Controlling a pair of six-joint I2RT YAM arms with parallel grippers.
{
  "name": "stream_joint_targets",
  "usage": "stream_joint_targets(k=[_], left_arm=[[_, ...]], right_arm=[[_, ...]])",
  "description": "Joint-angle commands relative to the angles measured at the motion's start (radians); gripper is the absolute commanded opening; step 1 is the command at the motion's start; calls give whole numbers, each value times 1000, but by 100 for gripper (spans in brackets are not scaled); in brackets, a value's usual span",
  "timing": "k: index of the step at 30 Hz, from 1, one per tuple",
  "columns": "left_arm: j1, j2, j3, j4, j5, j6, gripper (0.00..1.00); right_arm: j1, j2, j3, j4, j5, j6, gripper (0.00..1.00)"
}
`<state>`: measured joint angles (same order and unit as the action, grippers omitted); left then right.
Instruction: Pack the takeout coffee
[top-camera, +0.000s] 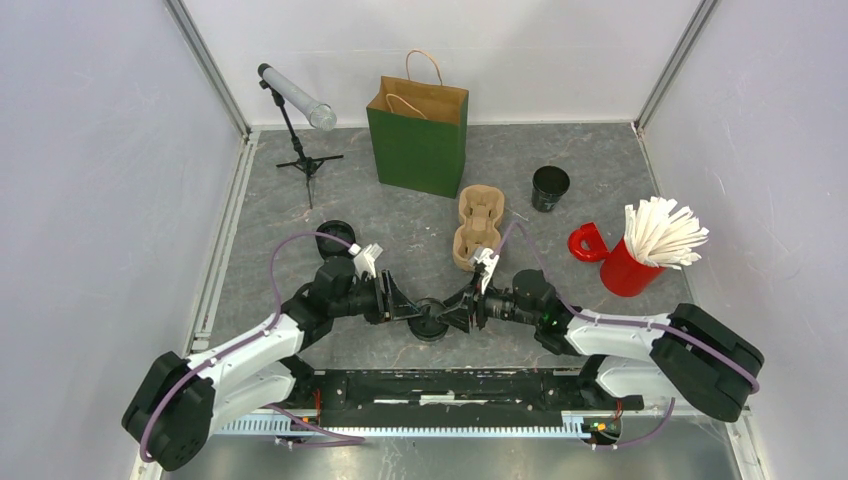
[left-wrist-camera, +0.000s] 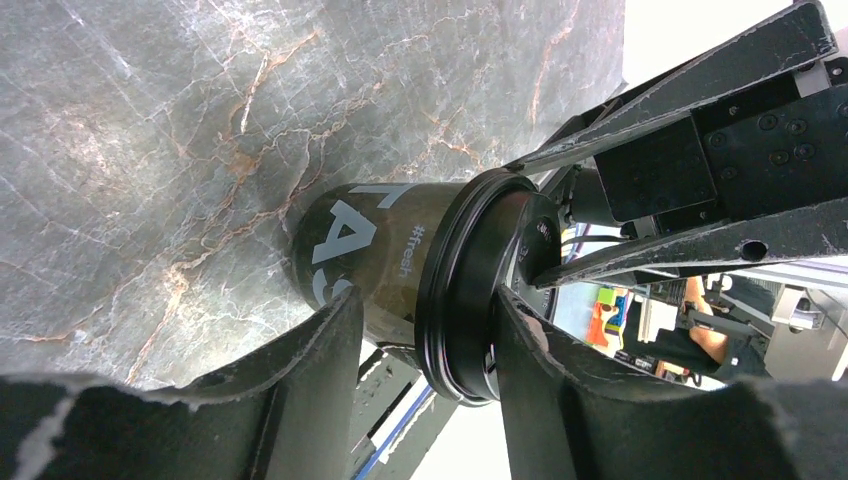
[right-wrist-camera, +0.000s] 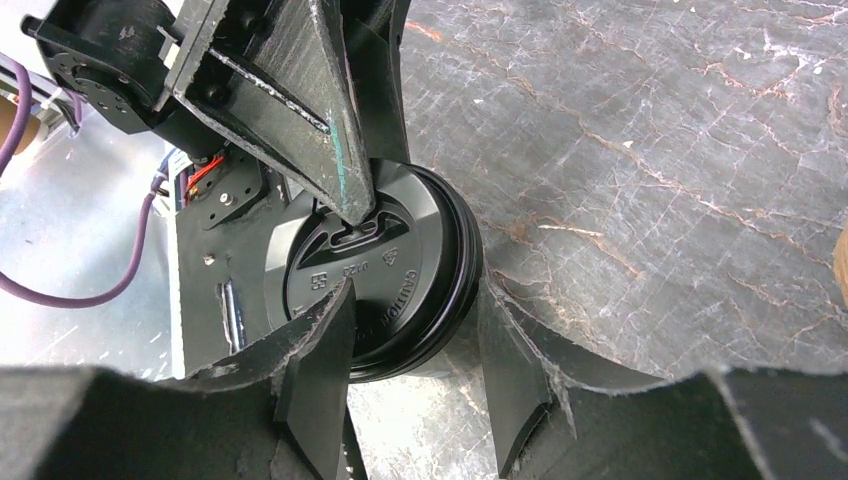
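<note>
Grey marbled bench (top-camera: 380, 225). Green paper bag (top-camera: 418, 145) at rear. Red mug (top-camera: 622, 272) holds white sticks (top-camera: 665, 235). Black lidded takeout cup (top-camera: 432, 322) stands front centre. Left end effector (top-camera: 412, 312) and right end effector (top-camera: 458, 310) straddle it half open; can't tell whether either grips. Left wrist view reads "#fresh" on the cup wall; right wrist view reads "CAUTION" on the lid.

On the counter (top-camera: 600, 150) I count one takeout coffee (top-camera: 432, 322), one lidless black cup (top-camera: 550, 188), one squat black round piece (top-camera: 335, 236), one cardboard cup tray (top-camera: 480, 225), one green paper bag (top-camera: 420, 145), one red mug (top-camera: 625, 272) holding more white sticks (top-camera: 665, 232) than I can count, and one tripod (top-camera: 308, 160) carrying one grey tube (top-camera: 295, 97). I have two end effectors in view: the left end effector (top-camera: 416, 310) and the right end effector (top-camera: 454, 308).
</note>
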<state>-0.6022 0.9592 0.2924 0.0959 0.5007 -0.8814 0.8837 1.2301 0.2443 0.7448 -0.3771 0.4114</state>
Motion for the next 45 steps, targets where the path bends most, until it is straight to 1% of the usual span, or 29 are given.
stream_joint_targets(k=[1,5,10,13,15,16,20,25,29,35,37,40,43,45], left_arm=[[5,17,-15,-44,-67,28,58],[5,45,-9,-27,-62,47,59],[5,97,8,-1,-42,50,59],[5,103,10,-7,-54,50,55],[5,99,8,-27,-79,50,53],[5,94,7,-36,-93,50,52],[5,69,-2,-53,-116,47,51],[4,39,-13,-60,-127,36,51],[3,28,-19,-65,-137,35,51],[1,33,-16,-64,-140,36,51],[2,29,-18,-64,-144,36,51],[-1,21,-22,-58,-144,29,51],[-8,12,-34,-40,-140,12,51],[-15,-1,-40,-32,-137,-3,51]], right_arm=[[5,71,-8,-257,-37,-130,51],[4,91,27,-275,-47,-155,51],[3,109,87,-333,-49,-195,51],[-3,109,120,-362,-45,-194,51],[-6,97,140,-380,-35,-164,52],[-6,86,149,-388,-29,-138,54],[-6,25,160,-402,-10,-16,65],[-6,-49,134,-404,-1,99,77],[-6,-100,107,-392,14,205,89],[-3,-142,59,-328,2,312,86],[-2,-140,41,-282,-7,365,85],[4,-136,0,-167,-18,448,85],[8,-134,-15,-96,-26,494,85],[16,-143,-22,-79,-19,516,85]])
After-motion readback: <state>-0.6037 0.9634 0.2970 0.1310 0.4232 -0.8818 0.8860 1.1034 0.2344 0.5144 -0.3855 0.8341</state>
